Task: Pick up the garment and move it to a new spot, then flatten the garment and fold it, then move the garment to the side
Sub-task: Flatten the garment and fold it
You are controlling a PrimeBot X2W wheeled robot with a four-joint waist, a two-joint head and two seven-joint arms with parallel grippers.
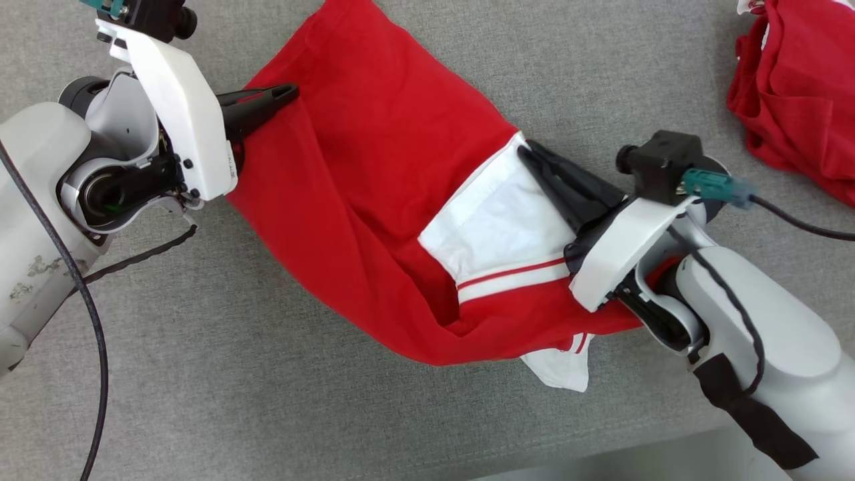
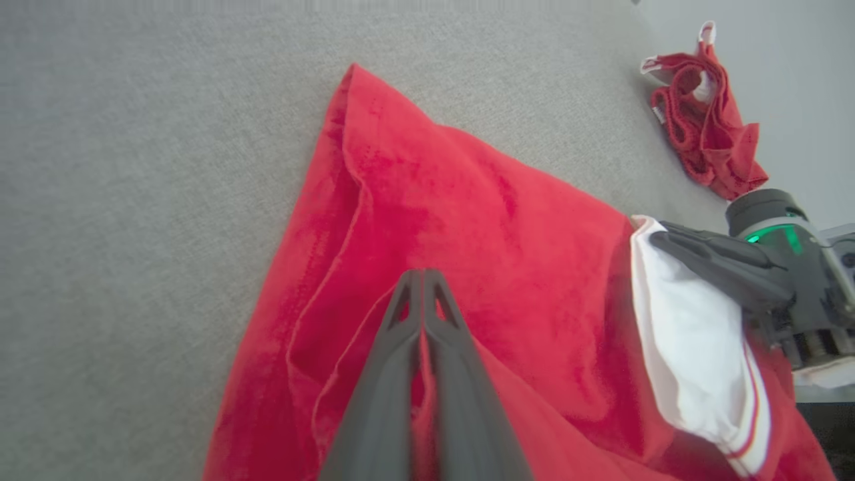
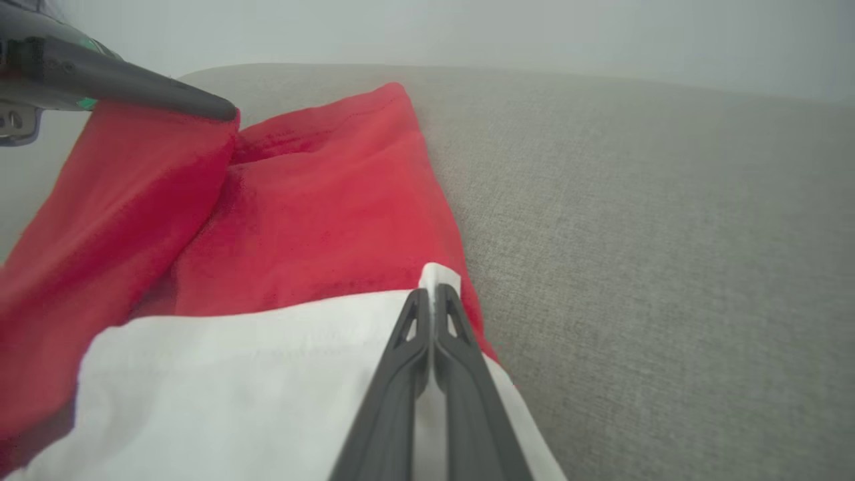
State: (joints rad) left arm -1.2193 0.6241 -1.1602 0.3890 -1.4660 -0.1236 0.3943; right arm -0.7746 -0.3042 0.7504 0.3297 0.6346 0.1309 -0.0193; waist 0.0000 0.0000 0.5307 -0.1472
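Clamped shut on the white band [image 1: 494,220] of the red garment [image 1: 374,200], the right gripper [image 1: 528,155] holds its near end; farther off, the left gripper [image 1: 287,91], also closed, pinches the red edge. The garment lies on grey upholstery [image 1: 200,374], its long axis diagonal, white end near-right, red tip far. Likely the pick-up: both arms must rise together, cloth taut. Another red heap [image 1: 788,100] lies beyond.

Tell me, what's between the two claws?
In the head view, the red garment stretches from the left claw to the right claw, both pinching it.
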